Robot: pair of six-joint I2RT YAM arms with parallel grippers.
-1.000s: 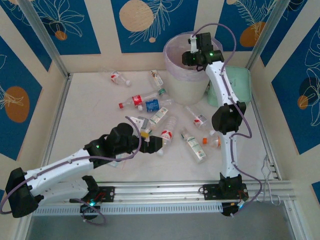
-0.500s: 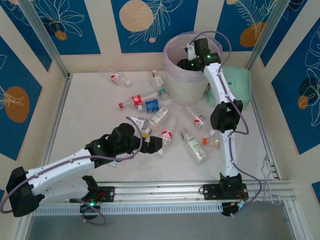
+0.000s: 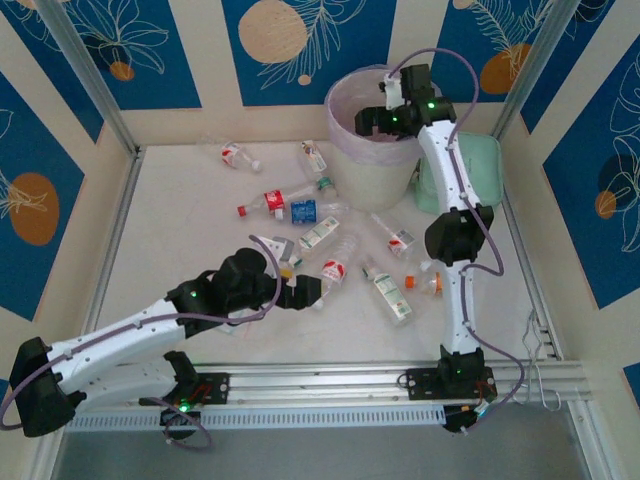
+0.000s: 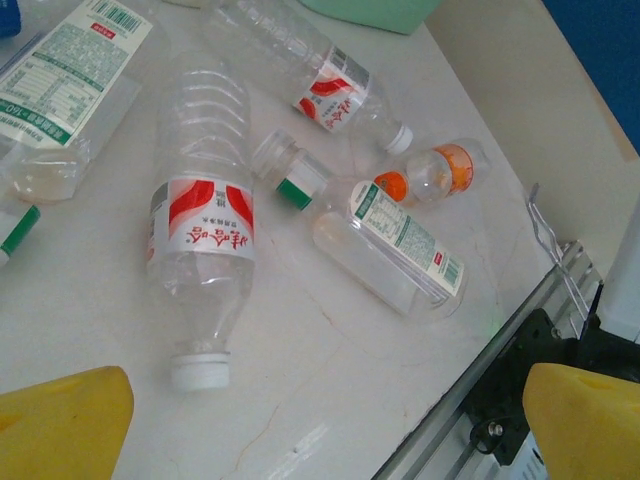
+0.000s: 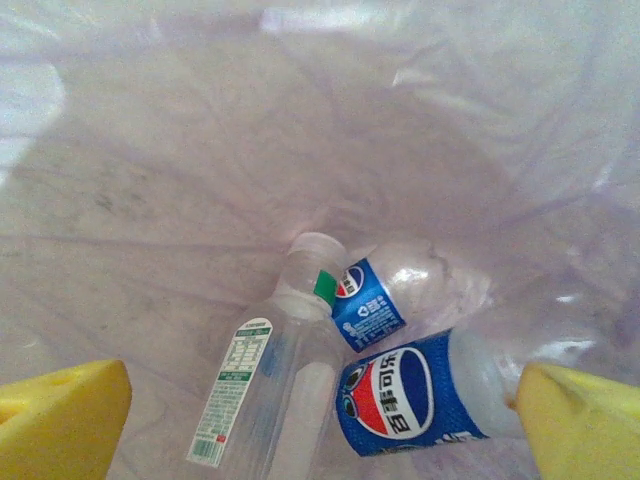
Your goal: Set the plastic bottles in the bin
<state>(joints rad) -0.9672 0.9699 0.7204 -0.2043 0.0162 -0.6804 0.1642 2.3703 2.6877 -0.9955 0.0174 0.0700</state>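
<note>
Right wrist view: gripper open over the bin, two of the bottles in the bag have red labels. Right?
No. The right wrist view shows the right gripper open over the bin, but those two bottles have blue labels, not red.

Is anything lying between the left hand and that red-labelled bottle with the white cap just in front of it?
Nothing visible. The left hand is open, and only bare table separates it from the red-labelled bottle.
</note>
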